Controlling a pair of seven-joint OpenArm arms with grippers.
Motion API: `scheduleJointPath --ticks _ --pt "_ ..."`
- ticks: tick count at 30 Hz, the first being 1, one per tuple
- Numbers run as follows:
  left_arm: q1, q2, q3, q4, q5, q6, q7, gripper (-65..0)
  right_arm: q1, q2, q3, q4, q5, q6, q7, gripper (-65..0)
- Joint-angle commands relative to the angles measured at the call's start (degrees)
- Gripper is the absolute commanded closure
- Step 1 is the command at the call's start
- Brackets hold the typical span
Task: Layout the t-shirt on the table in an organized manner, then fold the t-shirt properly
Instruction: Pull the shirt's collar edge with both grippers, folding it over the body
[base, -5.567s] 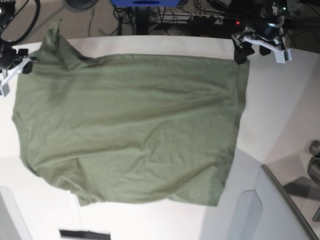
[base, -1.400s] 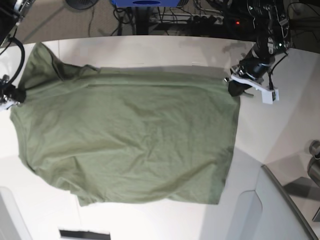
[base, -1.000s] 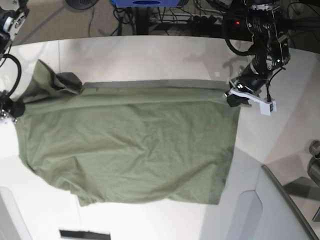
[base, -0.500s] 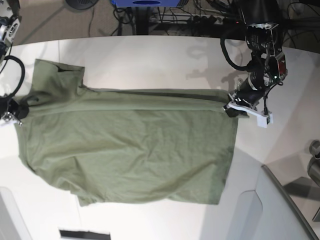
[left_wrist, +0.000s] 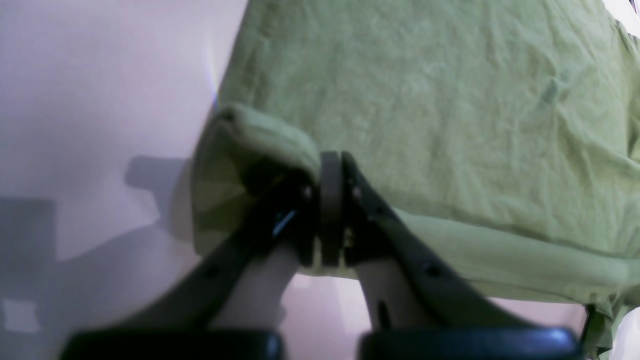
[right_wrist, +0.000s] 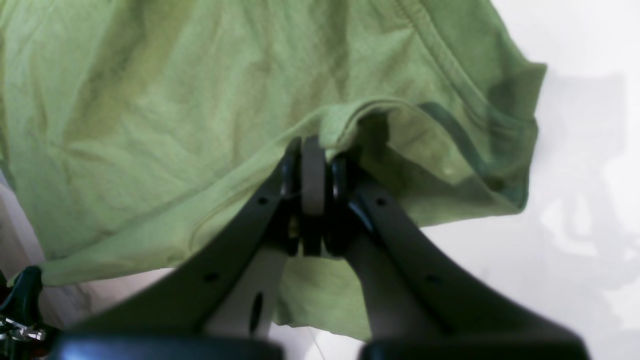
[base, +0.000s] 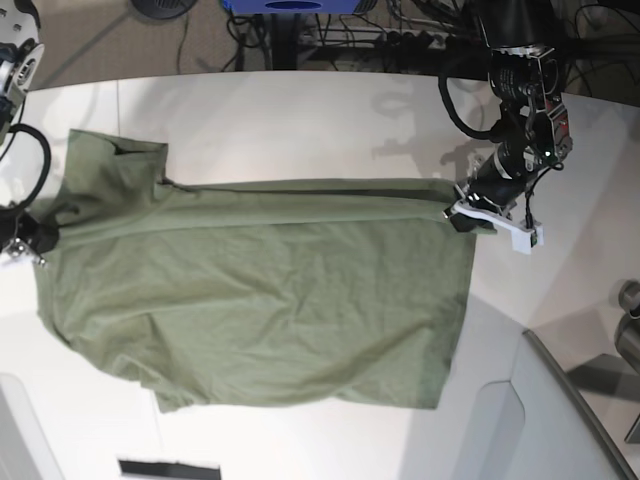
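The olive-green t-shirt (base: 260, 300) lies spread on the white table (base: 300, 120), with its far edge doubled over into a long band toward the near side. One sleeve (base: 110, 165) sticks out at the far left. My left gripper (base: 462, 216) is shut on the folded right corner; in the left wrist view its jaws (left_wrist: 330, 165) pinch a bunched hem of the t-shirt (left_wrist: 425, 100). My right gripper (base: 38, 238) is shut on the left end of the fold. The right wrist view shows this gripper (right_wrist: 312, 150) clamping a ridge of the t-shirt (right_wrist: 150, 100).
A pale grey panel (base: 560, 420) stands at the near right corner, with a metal cylinder (base: 628, 320) at the right edge. A black strip (base: 168, 468) lies at the near edge. Cables and a power strip (base: 400, 40) run on the floor beyond the table.
Both grippers have drawn the far edge of the shirt toward the near side, so the folded band has widened and the sleeve at the left has flattened out.
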Motion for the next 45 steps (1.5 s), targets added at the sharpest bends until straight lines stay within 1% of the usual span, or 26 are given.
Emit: scheduleJointPath --ticks 1,10,13,16,19,30,34,40,41,42,43,45 --pt "-1.06 -0.72 -0.29 0.91 -0.34 -0.48 -1.03 0.0 1.50 1.32 0.10 0.74 0.96 0.13 0.83 0.0" --pt "-1.85 -0.72 -0.11 0.82 -0.34 -0.48 -1.03 0.0 1.59 1.32 0.10 0.74 0.96 0.13 0.83 0.0" --pt "-1.85 -0.72 -0.46 0.82 -0.34 -0.48 -1.03 0.0 1.59 0.62 0.01 0.74 0.96 0.13 2.85 0.0" --pt "-1.85 -0.72 -0.64 0.82 -0.34 -0.48 -1.03 0.0 1.59 0.53 -2.45 0.74 0.96 0.13 4.17 0.0" --pt "-1.94 -0.81 -0.46 0.82 -0.34 -0.48 -1.03 0.0 2.12 0.27 -3.94 0.65 1.05 0.13 4.35 0.0" --pt "-3.87 -1.07 -0.46 -1.38 -0.34 -0.48 -1.03 0.0 2.38 0.09 -3.68 0.65 1.05 0.13 4.52 0.0" --pt "-4.31 -1.07 -0.29 -1.64 -0.34 -0.48 -1.03 0.0 2.38 0.09 -3.86 0.65 1.05 0.13 6.55 0.0" --pt "-4.75 -1.07 -0.64 -1.64 -0.34 -0.48 -1.03 0.0 2.38 0.09 -3.86 0.65 1.05 0.13 6.81 0.0" --pt "-4.75 -1.07 -0.64 -1.64 -0.34 -0.48 -1.03 0.0 2.38 0.09 -3.77 0.65 1.05 0.13 6.81 -0.6" --pt "-4.75 -1.16 -0.64 -1.64 -0.34 -0.48 -1.03 0.0 2.38 0.09 -3.77 0.65 1.05 0.13 6.81 -3.3" --pt "-4.75 -1.16 -0.64 -1.64 -0.34 -0.48 -1.03 0.0 2.38 0.09 -3.68 0.65 1.05 0.13 6.90 -7.5" --pt "-4.75 -1.16 -0.64 -1.64 -0.34 -0.48 -1.03 0.0 2.38 0.09 -3.68 0.65 1.05 0.05 6.90 -18.3"
